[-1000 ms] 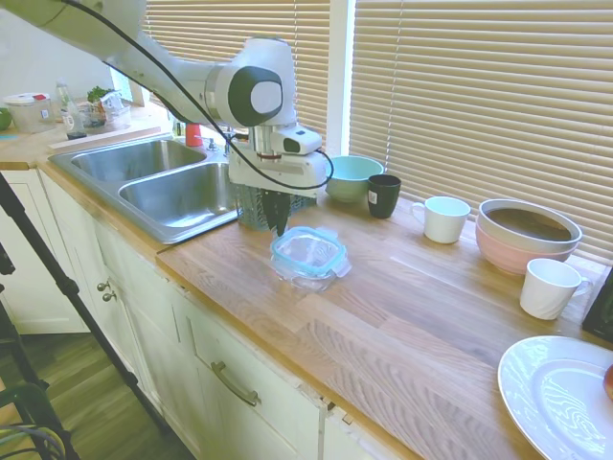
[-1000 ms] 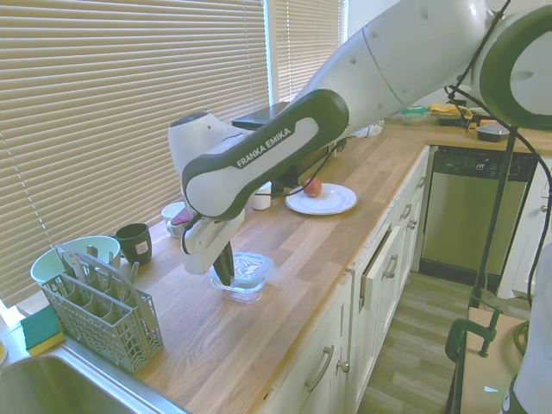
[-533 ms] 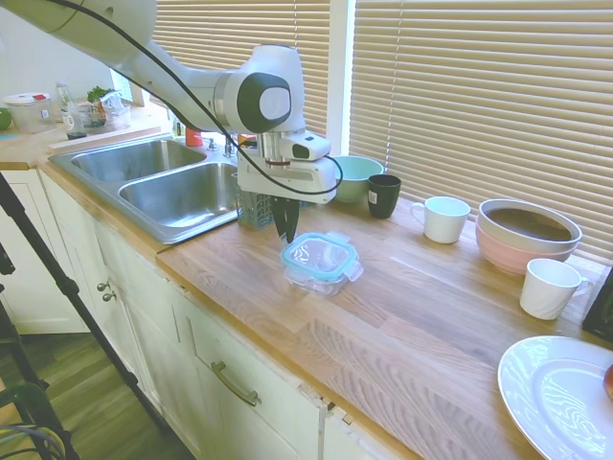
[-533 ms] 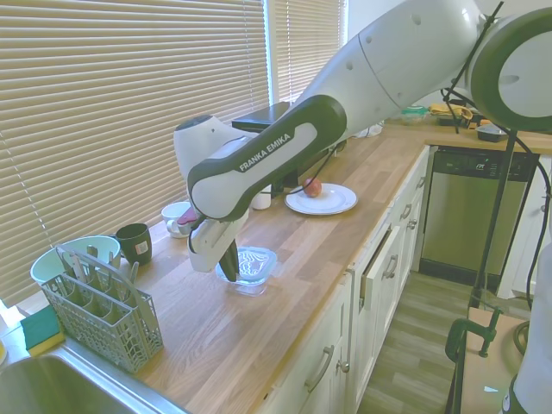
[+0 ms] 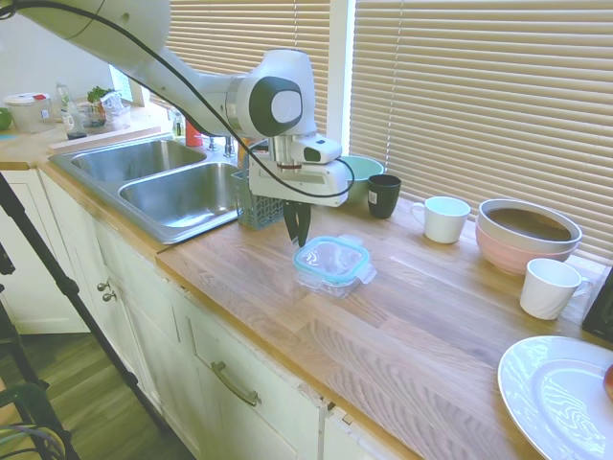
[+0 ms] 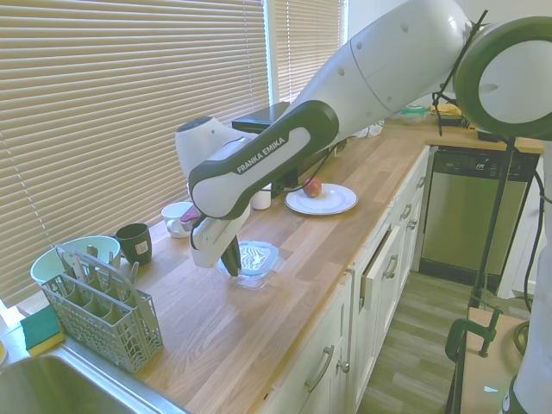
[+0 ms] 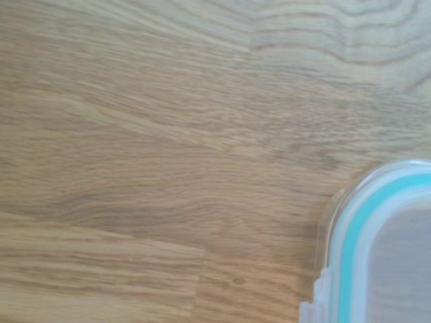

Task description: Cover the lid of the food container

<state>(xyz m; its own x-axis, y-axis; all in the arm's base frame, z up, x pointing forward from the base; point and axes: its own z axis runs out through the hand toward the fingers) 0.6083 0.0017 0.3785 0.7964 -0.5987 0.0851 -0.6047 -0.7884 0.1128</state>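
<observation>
lid: flat square clear plastic lid with teal-blue rim is seen seated on top of the small clear square food container, level, tabs not visibly snapped down.
position: the stack is on the wooden countertop, about midway between its front edge and the window, right of the grey utensil basket and nearer than the mint-green bowl and the black cup.
change: over the last second the covered container has been shifted right along the counter, away from the sink; the gripper has tracked right with it.
gripper: placed just beside the stack's left far corner, tips low, close to the rim; contact cannot be confirmed.
jaws: seen nearly closed, fingers together, nothing held between them.
wrist view: only one corner of the lid over bare wood is shown.
meaning: covering judged essentially done; the container was likely being pushed, not gripped.
risk: further sideways pushing could slide the stack or skew the lid.
</observation>
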